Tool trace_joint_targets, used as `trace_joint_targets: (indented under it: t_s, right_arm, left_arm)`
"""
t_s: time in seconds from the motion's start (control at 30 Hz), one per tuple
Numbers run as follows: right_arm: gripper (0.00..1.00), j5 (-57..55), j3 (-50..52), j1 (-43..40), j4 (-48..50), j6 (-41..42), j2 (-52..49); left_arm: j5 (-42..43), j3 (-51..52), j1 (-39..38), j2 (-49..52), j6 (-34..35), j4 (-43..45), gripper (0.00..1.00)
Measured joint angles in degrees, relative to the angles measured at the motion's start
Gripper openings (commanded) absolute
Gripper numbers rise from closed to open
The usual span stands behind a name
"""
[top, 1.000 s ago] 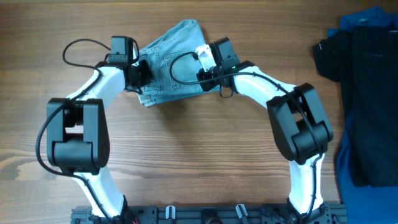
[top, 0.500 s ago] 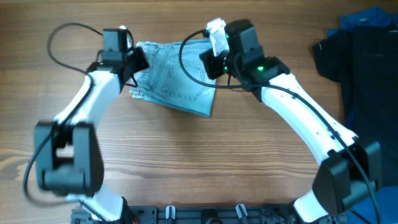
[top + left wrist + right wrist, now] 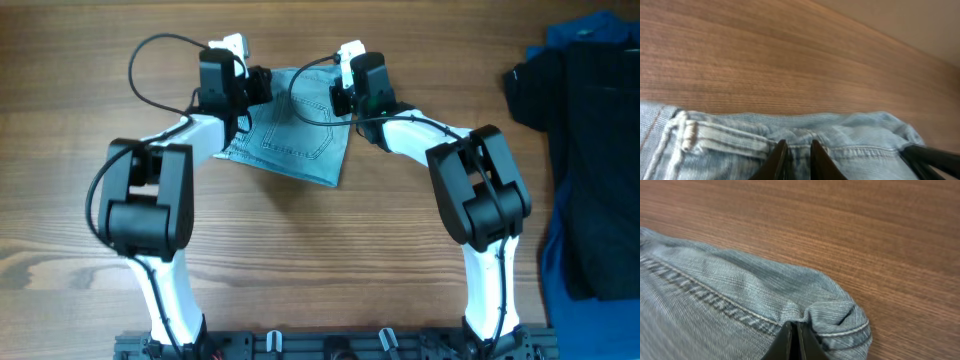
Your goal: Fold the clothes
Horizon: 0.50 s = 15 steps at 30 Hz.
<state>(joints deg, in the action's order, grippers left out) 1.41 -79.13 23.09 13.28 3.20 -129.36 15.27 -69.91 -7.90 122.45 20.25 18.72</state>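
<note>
Denim shorts (image 3: 295, 140) lie flat at the far middle of the wooden table (image 3: 300, 260), between both arms. The right gripper (image 3: 794, 336) is pressed together on a bunched corner fold, a hold suited to carrying that edge over. The left gripper (image 3: 795, 155) stands at the waistband (image 3: 725, 135) with a slim gap; whether it pinches cloth cannot be told. Bare wood lies open on the near side, with the black garment (image 3: 560, 100) and dark blue cloth (image 3: 590, 30) well apart on the right.

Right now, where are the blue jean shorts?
Overhead, the denim shorts lie on the table's far side, the left hand and right hand at their top corners.
</note>
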Motion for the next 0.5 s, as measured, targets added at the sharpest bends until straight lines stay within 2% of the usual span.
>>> trace_joint_targets:
  t_s: [0.17,0.2,0.27,0.33,0.37,0.4,0.47,0.5]
  right_arm:
    - [0.06,0.0,-0.9,0.0,-1.2,0.0,-1.2]
    - [0.08,-0.1,-0.9,0.0,-0.4,-0.3,-1.2]
    - [0.09,-0.2,-0.9,0.1,0.7,-0.9,-1.1]
    - [0.15,-0.2,-0.7,0.1,-2.3,-0.9,0.8]
    - [0.22,0.0,-0.2,0.1,-7.1,-0.9,4.2]
    - [0.23,0.7,-0.3,0.1,-11.6,-1.0,6.5]
    - [0.17,6.2,-0.2,0.2,-25.3,-1.3,16.0]
    - [0.14,8.5,-1.0,0.2,-30.9,-1.4,17.5]
  left_arm:
    - [-2.8,-1.2,-0.3,4.1,0.0,4.5,0.12]
    - [-2.9,-1.2,-0.2,4.2,-0.1,5.4,0.12]
    - [-3.3,-1.1,0.5,2.6,-0.2,3.6,0.13]
    - [-5.2,-0.7,2.4,-3.1,-0.5,-4.0,0.20]
    - [-6.5,-0.5,4.9,-10.2,-0.7,-11.4,0.20]
    - [-7.5,-0.9,6.1,-14.0,-0.7,-14.8,0.18]
    - [-8.4,-1.6,7.0,-22.8,-1.1,-28.8,0.14]
    - [-8.6,-2.1,6.7,-22.6,-1.1,-34.1,0.14]
